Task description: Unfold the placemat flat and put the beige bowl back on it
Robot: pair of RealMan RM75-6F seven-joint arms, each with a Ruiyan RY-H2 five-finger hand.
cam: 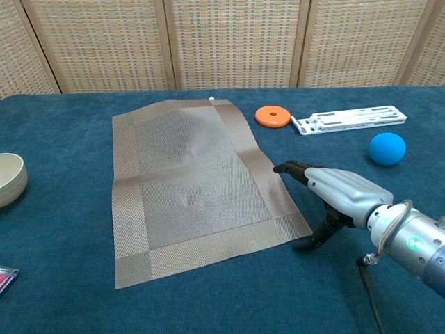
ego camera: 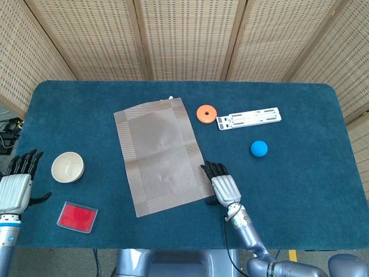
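Placemat (ego camera: 162,156) lies unfolded on table (ego camera: 300,115). Right hand (ego camera: 222,187) at its edge, fingers (cam: 295,169) apart, empty. Bowl (ego camera: 67,167) beside open left hand (ego camera: 15,187).

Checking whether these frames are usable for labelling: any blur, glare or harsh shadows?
Head view: sharp, evenly lit, with no glare on the grey woven placemat. Chest view: also in focus; the right hand casts only a soft shadow, and the beige bowl is cropped at the left edge.

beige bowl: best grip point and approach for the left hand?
Take the beige bowl by its rim, probably on its left side, nearest the left hand. It stands upright and open, off the placemat, so fingers can likely hook inside the wall, thumb outside, from above.
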